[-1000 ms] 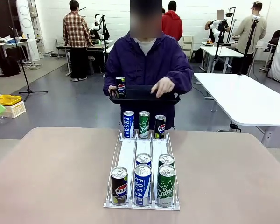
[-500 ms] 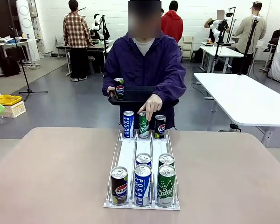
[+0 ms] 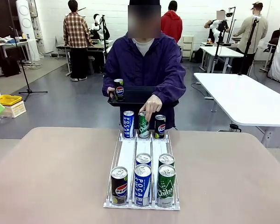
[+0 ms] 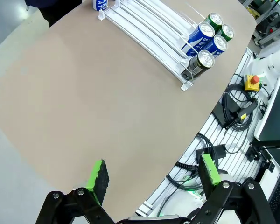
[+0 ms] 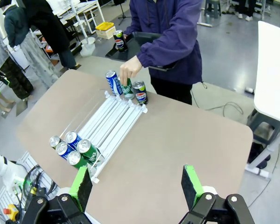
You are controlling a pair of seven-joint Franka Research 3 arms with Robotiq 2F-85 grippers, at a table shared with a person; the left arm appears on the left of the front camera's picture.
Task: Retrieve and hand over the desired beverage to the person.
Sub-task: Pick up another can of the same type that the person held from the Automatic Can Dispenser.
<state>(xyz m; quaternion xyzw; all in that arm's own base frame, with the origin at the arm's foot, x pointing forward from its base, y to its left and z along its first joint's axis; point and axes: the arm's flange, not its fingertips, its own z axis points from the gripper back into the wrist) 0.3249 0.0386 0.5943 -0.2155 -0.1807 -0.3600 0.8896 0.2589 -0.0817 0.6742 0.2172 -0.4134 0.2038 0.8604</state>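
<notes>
The person's hand (image 3: 151, 103) touches the rack's (image 3: 127, 154) twelve o'clock green can (image 3: 143, 128), seemingly choosing. Left pincer (image 4: 151, 176) and right pincer (image 5: 136, 183) hang spread, empty.

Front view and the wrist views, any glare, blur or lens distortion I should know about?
Front view: sharp and evenly lit, with only soft shadows beside the cans on the table. Left wrist view: the wide-angle lens bows the table edge into a curve, and the can tops catch the light. Right wrist view: the same bowing, no motion blur.
</notes>
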